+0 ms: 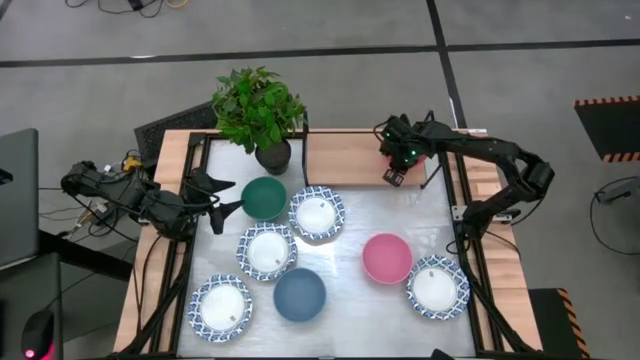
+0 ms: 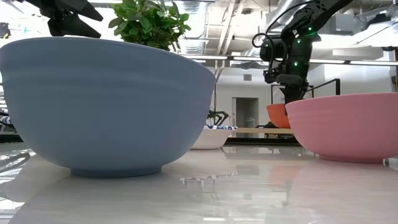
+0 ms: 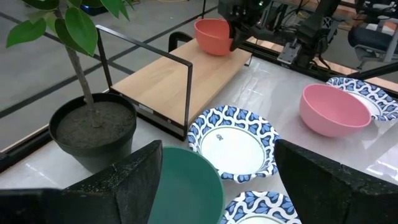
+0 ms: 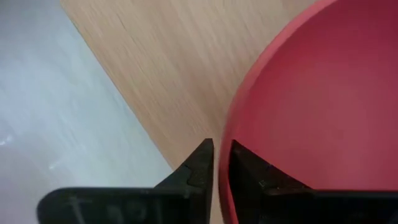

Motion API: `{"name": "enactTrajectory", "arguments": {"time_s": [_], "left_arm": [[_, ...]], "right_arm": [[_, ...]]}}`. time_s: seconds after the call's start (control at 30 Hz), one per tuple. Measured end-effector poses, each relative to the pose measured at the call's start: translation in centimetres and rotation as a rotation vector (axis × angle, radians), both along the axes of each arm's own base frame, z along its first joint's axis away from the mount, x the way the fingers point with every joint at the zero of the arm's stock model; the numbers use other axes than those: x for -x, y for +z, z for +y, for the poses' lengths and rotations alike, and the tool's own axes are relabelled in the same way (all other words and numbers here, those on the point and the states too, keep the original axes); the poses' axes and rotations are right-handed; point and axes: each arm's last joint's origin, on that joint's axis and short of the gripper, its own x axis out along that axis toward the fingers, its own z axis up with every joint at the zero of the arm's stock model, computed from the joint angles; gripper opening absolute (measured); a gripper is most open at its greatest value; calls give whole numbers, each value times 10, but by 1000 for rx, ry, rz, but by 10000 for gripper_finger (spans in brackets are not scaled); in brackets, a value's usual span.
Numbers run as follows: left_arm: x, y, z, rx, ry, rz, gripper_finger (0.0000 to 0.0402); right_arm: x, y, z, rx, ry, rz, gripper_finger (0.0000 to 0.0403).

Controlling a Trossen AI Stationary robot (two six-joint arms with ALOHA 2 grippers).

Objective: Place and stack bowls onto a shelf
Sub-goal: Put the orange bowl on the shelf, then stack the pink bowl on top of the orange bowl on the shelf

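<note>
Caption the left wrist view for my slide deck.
Right gripper sets red bowl on wooden shelf.
</note>
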Motion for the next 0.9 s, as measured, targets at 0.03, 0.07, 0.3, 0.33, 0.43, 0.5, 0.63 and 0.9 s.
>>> {"name": "enactTrajectory", "arguments": {"time_s": [0.03,0.07,0.3,0.33,0.43,0.5,0.63,0.9], "left_arm": [[0,0,0,0,0,0,293],[0,0,0,0,0,0,293],[0,0,0,-6,6,0,293],[0,0,0,-11,6,2,293],[0,0,1,-18,17,1,293],[0,0,1,-19,20,0,293],[0,0,1,-15,21,-2,293],[0,0,1,-4,18,-5,293]], "right_arm": [[0,0,0,4,6,5,79],[0,0,0,10,10,12,87],[1,7,-3,60,15,46,185],[0,11,-5,75,12,45,200],[-3,29,-8,95,6,26,233],[-7,46,-8,108,-3,-4,242],[-17,78,4,99,13,-50,244],[-45,90,86,-60,168,-65,240]]}}
